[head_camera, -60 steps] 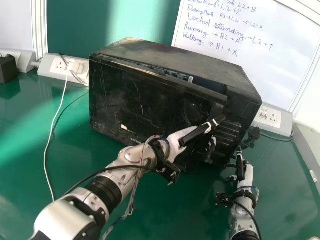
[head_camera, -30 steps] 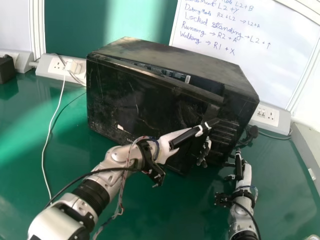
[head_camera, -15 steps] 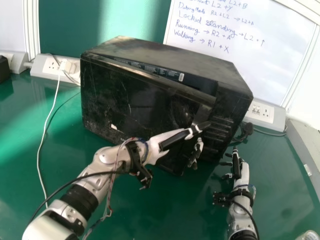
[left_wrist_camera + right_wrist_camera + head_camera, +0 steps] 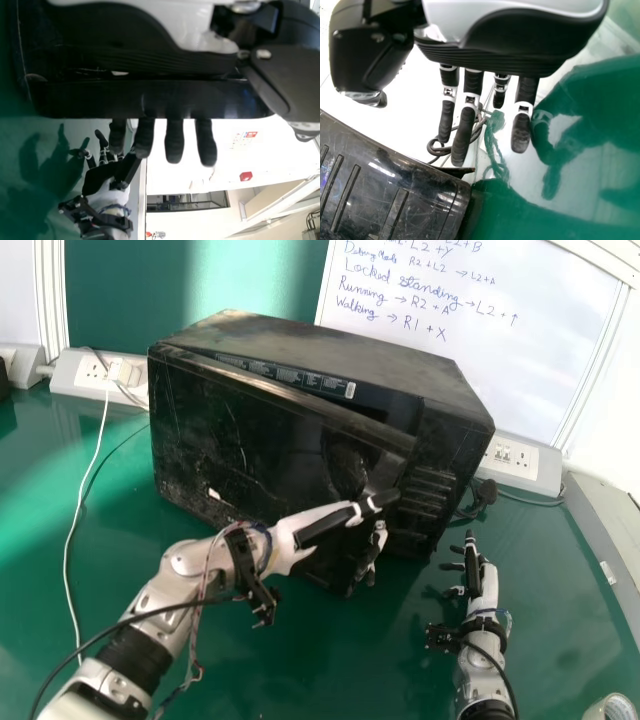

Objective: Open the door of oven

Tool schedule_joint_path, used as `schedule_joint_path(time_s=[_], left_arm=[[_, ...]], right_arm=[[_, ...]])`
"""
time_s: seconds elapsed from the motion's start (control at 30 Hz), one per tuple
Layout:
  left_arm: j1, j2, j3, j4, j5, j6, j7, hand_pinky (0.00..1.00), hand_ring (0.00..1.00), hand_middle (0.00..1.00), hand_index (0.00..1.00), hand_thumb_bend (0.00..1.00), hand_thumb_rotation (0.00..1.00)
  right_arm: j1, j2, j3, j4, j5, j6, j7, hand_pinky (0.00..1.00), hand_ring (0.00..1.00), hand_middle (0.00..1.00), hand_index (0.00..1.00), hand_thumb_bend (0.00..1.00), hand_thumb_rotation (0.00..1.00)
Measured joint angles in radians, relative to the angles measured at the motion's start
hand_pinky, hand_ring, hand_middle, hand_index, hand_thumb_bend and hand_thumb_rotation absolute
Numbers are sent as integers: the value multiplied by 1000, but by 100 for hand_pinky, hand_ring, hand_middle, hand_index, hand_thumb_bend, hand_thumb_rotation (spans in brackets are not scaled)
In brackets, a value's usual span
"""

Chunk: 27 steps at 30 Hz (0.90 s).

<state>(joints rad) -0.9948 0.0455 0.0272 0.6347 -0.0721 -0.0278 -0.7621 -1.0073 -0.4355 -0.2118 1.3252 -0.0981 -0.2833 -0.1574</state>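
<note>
Green tabletop (image 4: pixel 300 670) runs beneath the work in the head view, with a handwritten whiteboard (image 4: pixel 500 360) upright behind it and socket boxes (image 4: pixel 515 455) along the rear. One white cable (image 4: pixel 85 480) trails down at the left side, and a roll of tape (image 4: pixel 608 710) sits at the lower right corner. Black oven (image 4: pixel 400 370) stands on the tabletop, its casing scuffed and dusty. Its door (image 4: pixel 280 430) is found ajar: the free edge, toward my right, stands out from the body, and the gap along the top exposes a printed strip (image 4: pixel 290 375). My left hand (image 4: pixel 320 525) is at the front of the door, fingers extended toward that free edge. My right hand (image 4: pixel 480 585) is over the tabletop near the oven's right front corner, apart from it, fingers extended.

Left wrist view: the left hand (image 4: pixel 190 37) has its fingers (image 4: pixel 174 145) roughly straight, showing past a glossy black edge that lies across them. Farther off are the right hand, a dark shadow on the tabletop, and a pale wall with a red box (image 4: pixel 245 176).

Right wrist view: the right hand (image 4: pixel 520 40) is open, fingers parted and gripping nothing. Near them are the oven's ridged corner and a black coiled cable (image 4: pixel 437 152).
</note>
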Motion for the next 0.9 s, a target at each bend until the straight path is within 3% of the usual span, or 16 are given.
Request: schedule_joint_path(time_s=[0.43,0.57,0.67,0.9], left_arm=[[76,63,-2,-159,-69,119,-113,3,7,13,18,100,90],[88,74,-1,-175,-98,138,-127,3,7,13,18,100,89],[106,89,-1,-212,-109,160,-138,2,7,13,18,100,90],[148,130,8,-300,-175,253,-164,1,6,12,16,100,84]], right_arm=[[0,0,0,0,-3,3,-1,18,24,37,63,69,100],[-1,1,-6,0,0,5,1,18,24,36,63,72,100],[-1,1,-8,0,0,5,2,19,24,38,64,68,100],[-1,1,-10,0,-1,4,2,19,24,39,65,71,100]])
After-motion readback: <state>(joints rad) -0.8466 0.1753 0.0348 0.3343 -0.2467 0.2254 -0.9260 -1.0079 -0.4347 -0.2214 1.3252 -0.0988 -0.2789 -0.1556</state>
